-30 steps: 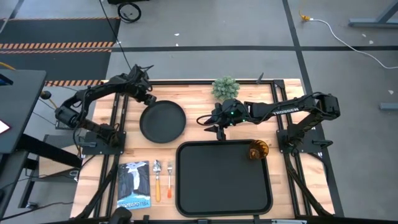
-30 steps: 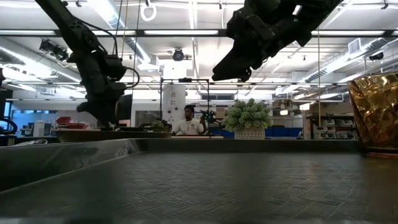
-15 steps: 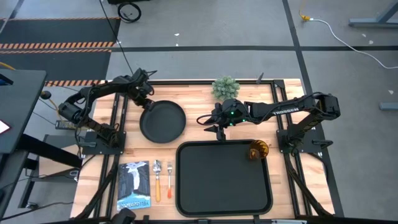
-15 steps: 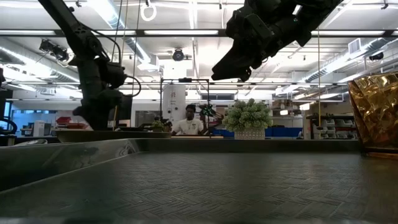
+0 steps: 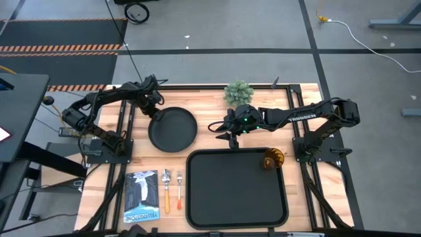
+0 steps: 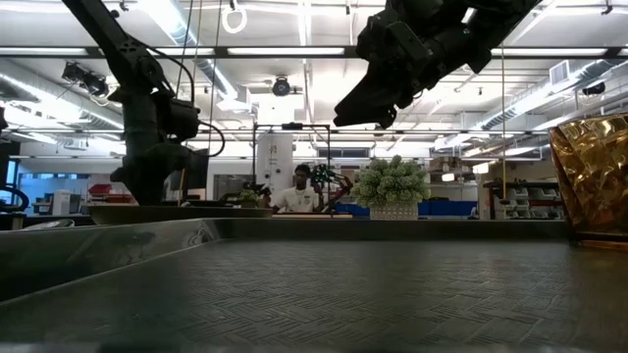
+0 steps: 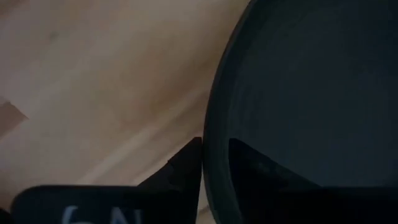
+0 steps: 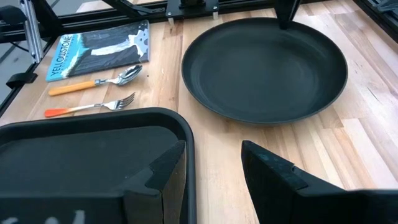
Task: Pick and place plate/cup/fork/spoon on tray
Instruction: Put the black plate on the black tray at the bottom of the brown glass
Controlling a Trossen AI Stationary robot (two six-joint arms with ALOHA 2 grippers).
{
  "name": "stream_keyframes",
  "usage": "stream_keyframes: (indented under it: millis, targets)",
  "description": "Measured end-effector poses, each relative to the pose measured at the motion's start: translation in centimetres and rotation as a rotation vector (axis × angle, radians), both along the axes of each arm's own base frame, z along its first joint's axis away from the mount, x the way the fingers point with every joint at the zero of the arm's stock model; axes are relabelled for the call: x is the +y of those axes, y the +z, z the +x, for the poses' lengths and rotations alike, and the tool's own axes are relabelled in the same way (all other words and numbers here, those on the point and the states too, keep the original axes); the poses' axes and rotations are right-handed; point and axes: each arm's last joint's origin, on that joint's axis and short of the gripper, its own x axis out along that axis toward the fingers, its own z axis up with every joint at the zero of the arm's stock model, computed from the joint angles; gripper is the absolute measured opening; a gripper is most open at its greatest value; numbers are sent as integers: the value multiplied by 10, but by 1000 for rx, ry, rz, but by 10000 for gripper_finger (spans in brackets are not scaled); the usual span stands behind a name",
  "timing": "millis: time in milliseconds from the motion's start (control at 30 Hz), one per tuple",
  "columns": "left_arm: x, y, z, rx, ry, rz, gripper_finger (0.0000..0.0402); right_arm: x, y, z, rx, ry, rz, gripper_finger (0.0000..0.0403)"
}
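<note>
The round black plate (image 5: 172, 129) lies flat on the wooden table, left of centre. My left gripper (image 5: 155, 109) is down at its far-left rim, closing on it. The big black tray (image 5: 237, 188) lies at the near middle, with the amber cup (image 5: 273, 158) upright in its far right corner. The spoon (image 5: 166, 185) and the fork (image 5: 179, 187) lie side by side on the table left of the tray. My right gripper (image 5: 231, 137) is open and empty, hovering over the tray's far edge (image 8: 186, 134). My left gripper has the plate's far-left rim (image 7: 214, 155) between its two fingers, one finger (image 7: 186, 169) outside the rim and one (image 7: 264, 177) inside the plate. The fingers come from above, pointing down. The plate still lies flat on the table.
A green ball-shaped plant (image 5: 239, 92) stands at the far edge behind my right arm. A blue-and-black book (image 5: 141, 195) lies left of the spoon. Bare wood shows between plate and tray (image 8: 217, 143). A person (image 6: 294, 193) sits in the room beyond.
My left gripper has gone down and a little toward the near side, onto the plate's far-left rim. The plate has stayed where it was.
</note>
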Motion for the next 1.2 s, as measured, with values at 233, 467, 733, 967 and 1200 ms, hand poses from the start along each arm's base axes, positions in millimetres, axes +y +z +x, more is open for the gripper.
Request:
stream_keyframes:
  millis: [233,467,733,967,1200]
  targets:
    - [-7,-5,2,18,9,-15,28,0,0,0,-5,1,-2,162]
    - [-7,-5,4,10,42,-19,12,0,1,0,-7,2,-3,162]
    - [-7,-3,6,-53,41,-61,11,0,-1,0,6,2,-1,162]
    - [-6,6,14,-132,17,-98,11,-2,0,-4,23,-5,-1,162]
    - [-7,23,31,-148,-20,-87,11,-7,16,-14,-9,-27,-10,162]
